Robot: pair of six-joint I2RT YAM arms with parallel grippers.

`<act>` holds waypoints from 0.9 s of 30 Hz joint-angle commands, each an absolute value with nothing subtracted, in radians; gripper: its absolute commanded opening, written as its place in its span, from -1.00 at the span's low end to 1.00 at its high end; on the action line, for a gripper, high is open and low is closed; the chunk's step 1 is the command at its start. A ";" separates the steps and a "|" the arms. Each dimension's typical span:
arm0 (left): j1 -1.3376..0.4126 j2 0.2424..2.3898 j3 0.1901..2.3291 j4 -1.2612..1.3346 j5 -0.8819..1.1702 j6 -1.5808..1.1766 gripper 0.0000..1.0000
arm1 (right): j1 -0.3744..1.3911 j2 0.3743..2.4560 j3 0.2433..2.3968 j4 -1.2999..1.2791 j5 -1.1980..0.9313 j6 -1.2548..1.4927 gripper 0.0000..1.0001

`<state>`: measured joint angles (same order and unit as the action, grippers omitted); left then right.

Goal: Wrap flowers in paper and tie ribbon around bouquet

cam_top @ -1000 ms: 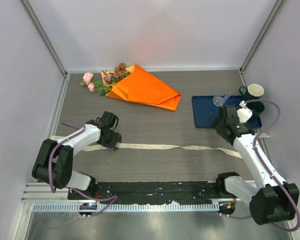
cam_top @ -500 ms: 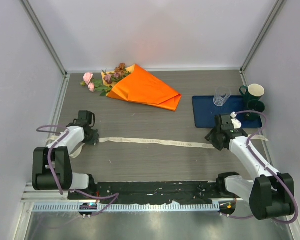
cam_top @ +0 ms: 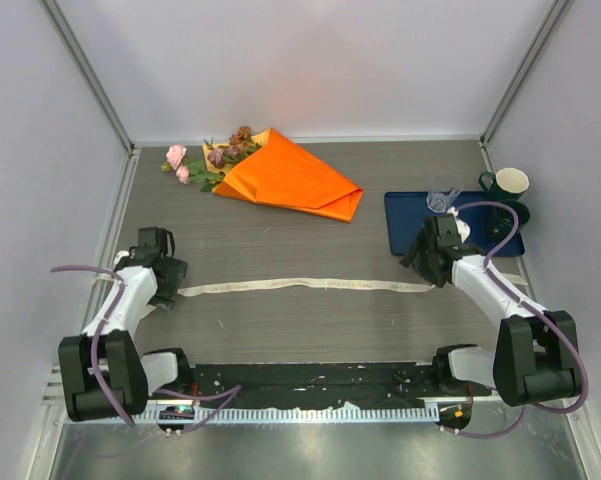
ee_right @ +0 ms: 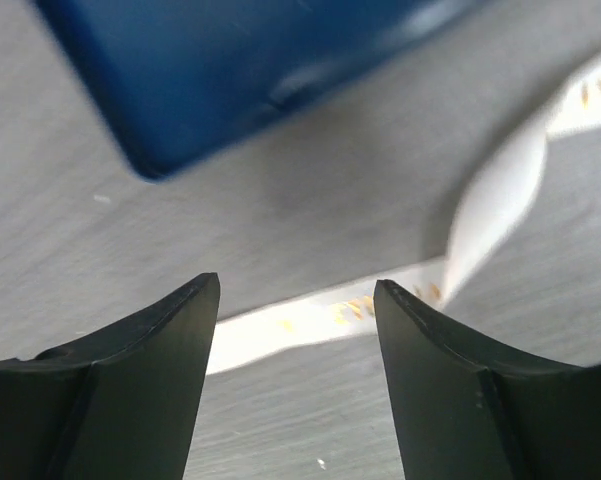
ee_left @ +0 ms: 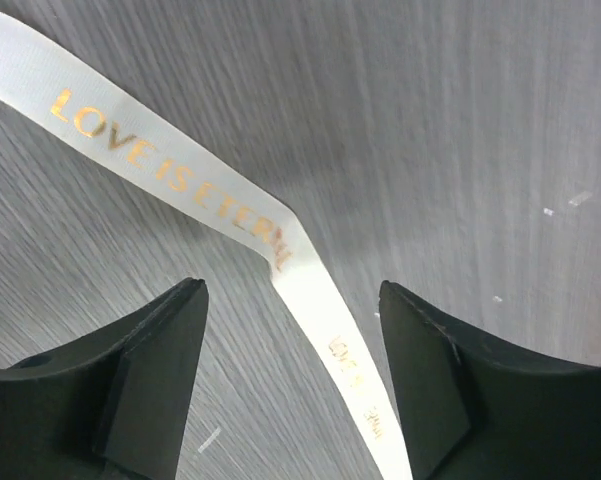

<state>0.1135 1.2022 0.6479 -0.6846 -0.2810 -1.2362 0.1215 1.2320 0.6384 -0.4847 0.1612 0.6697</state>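
Top external view: on the worktop (cam_top: 310, 240) the bouquet (cam_top: 250, 170), flowers (cam_top: 195, 160) wrapped in orange paper (cam_top: 300, 182), lies at the far side, blooms pointing left. Nearer, well apart from it, the ribbon (cam_top: 300, 286) stretches flat, left to right, from one claw to the other. Both the left claw (ee_left: 288, 300) and right claw (ee_right: 295, 300) stand spread over the ribbon, pinching nothing. Of the two, the left claw is nearer the bouquet.

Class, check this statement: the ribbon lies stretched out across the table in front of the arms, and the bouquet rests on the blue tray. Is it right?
Not quite. The bouquet does not rest on the blue tray. It lies on the bare table at the far left, apart from the tray, as the top external view shows. The ribbon does lie stretched out across the table in front of the arms.
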 commanded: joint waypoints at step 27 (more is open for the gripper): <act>-0.391 1.201 0.684 -0.742 -0.059 -1.144 -0.48 | 0.724 1.304 0.781 -0.518 0.202 0.721 0.21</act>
<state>-0.3923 1.2919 0.7235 -0.5262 0.1551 -1.2144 0.7296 1.3777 0.7979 -0.3828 0.0051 0.6685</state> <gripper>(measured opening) 0.250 0.608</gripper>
